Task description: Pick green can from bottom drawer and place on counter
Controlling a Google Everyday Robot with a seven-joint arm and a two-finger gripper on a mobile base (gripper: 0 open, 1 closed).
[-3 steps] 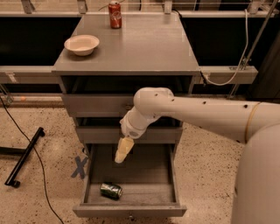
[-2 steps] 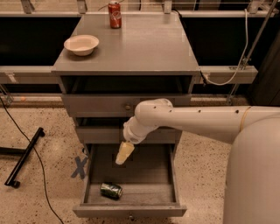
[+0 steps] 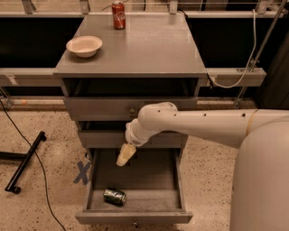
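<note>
The green can [image 3: 114,196] lies on its side in the front left of the open bottom drawer [image 3: 133,217]. My gripper [image 3: 124,156] hangs over the back of that drawer, pointing down and left, above and behind the can and not touching it. My white arm reaches in from the right across the cabinet's front. The grey counter [image 3: 144,49] is the cabinet's top.
A red cola can [image 3: 118,8] stands at the counter's back edge and a white bowl [image 3: 84,45] sits on its left side. A black stand leg [image 3: 25,162] and a cable lie on the floor at the left. A blue X [image 3: 82,173] marks the floor.
The view has not shifted, with my arm filling about as much of the right side. The gripper stays over the back of the drawer, and the green can has not moved.
</note>
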